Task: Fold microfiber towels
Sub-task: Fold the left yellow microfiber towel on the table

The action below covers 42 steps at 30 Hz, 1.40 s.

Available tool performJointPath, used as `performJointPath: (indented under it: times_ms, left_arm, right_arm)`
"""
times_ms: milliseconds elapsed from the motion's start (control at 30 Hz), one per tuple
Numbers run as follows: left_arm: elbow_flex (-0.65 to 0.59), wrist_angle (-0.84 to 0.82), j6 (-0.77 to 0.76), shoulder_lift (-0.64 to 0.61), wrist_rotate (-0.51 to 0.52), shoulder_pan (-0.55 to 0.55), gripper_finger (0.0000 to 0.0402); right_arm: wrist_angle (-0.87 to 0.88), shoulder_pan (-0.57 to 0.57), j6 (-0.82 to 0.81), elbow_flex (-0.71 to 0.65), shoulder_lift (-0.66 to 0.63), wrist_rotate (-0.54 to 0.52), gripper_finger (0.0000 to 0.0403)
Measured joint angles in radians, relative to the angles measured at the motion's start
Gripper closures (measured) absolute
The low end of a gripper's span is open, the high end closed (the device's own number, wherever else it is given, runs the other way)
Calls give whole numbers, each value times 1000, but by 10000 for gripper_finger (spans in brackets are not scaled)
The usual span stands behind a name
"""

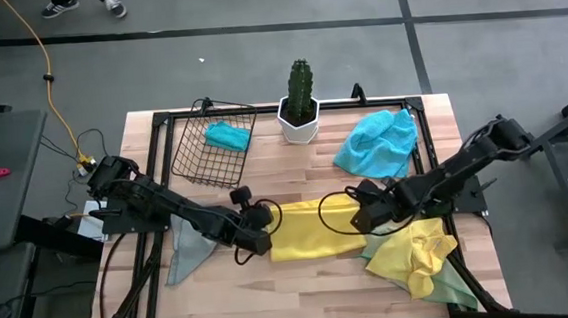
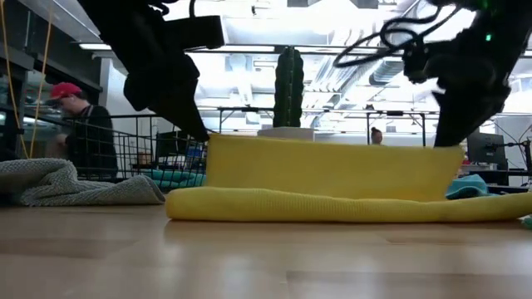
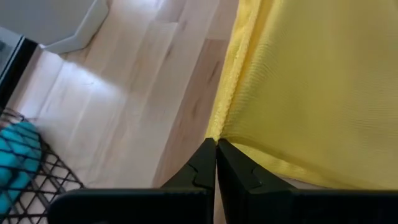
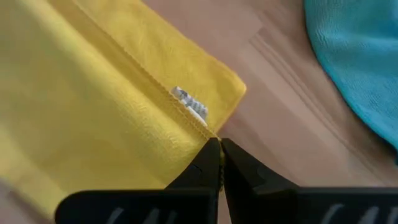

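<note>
I see left end effector point(image 1: 259, 243) and right end effector point(image 1: 365, 216) each clamped on yellow towel point(image 1: 314, 229) corners, edge lifted off counter point(image 1: 302, 278).

Cut off at 12 o'clock in the low view: both arms, so only the dark lower parts of the left gripper point(image 2: 187, 116) and right gripper point(image 2: 449, 124) show above the yellow towel point(image 2: 332, 178), whose raised edge hides the base of the cactus pot point(image 2: 285, 131) behind it. Blurred beyond telling in that same view: the person point(image 2: 79, 124) at 9 o'clock behind the wire basket point(image 2: 141, 154), and a small figure point(image 2: 378, 135) far off. Too small to read in the right wrist view: the white label point(image 4: 189, 104) sewn on the towel; half buried in the high view at 5 o'clock: a pale green towel point(image 1: 453, 285) under a crumpled yellow one point(image 1: 416, 252).
</note>
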<state>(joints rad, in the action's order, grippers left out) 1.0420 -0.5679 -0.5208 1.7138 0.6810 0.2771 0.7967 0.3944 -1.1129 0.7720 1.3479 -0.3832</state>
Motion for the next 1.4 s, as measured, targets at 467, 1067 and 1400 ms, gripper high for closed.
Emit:
performJointPath:
  times_ms: [467, 1067, 1400]
  left_arm:
    - [-130, 100, -181, 1, 67, 33, 401]
    - [-127, 160, -66, 1, 103, 11, 400]
    - [-127, 165, 30, 1, 160, 4, 336]
  right_arm:
    - [-165, -22, 48, -66, 0, -78, 403]
    - [-166, -21, 48, -68, 0, -152, 328]
    - [-163, -22, 104, -68, -2, -276, 205]
